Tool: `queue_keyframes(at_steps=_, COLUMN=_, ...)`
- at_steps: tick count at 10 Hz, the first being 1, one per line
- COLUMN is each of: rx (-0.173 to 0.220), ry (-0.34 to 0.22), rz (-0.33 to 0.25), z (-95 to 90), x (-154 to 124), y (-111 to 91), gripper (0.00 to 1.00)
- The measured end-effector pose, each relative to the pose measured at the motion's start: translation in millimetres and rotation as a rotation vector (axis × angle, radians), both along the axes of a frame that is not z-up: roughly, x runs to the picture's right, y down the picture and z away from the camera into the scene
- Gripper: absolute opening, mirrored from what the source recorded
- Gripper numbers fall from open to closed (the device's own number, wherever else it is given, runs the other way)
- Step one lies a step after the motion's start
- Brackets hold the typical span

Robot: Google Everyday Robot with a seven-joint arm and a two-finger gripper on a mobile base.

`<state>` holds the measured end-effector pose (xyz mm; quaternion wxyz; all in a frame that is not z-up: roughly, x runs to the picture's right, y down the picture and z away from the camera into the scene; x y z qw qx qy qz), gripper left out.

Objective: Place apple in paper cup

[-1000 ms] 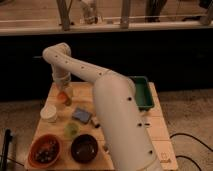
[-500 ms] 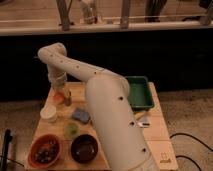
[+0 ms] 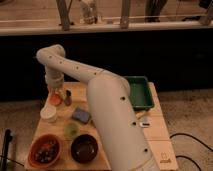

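Note:
The apple, small and orange-red, hangs from my gripper over the back left of the wooden table. My gripper hangs down from the white arm right over the apple, at or touching its top. The white paper cup stands upright just in front of the apple, to its near left, a short way below the gripper in the view. The apple is held.
A dark metallic cup stands right of the apple. A blue object and a pale green round thing lie mid-table. An orange bowl and a dark bowl sit at the front. A green tray is at the right.
The gripper has come a little to the left, with the apple. The arm's elbow has stayed in about the same place.

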<state>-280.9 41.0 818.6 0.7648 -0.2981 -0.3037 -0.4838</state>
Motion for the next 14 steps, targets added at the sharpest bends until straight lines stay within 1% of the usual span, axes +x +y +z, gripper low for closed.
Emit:
queue_keyframes(at_steps=1, rx=-0.004, ry=-0.028, rz=-0.001, z=-2.8, x=-4, y=2, gripper=0.01)
queue_keyframes(at_steps=5, rx=-0.013, ry=-0.107, rz=-0.012, z=-11.5, x=-18, y=7, gripper=0.01)
queue_keyframes(at_steps=8, rx=-0.007, ry=-0.164, rz=-0.011, z=-16.8, x=-26, y=11, gripper=0.01)
queue_keyframes(at_steps=12, rx=0.009, ry=-0.213, rz=-0.01, z=-21.3, x=-34, y=15, gripper=0.01)
queue_keyframes(at_steps=14, rx=0.008, ry=-0.234, rz=-0.007, z=-20.7, x=-36, y=16, gripper=0.01)
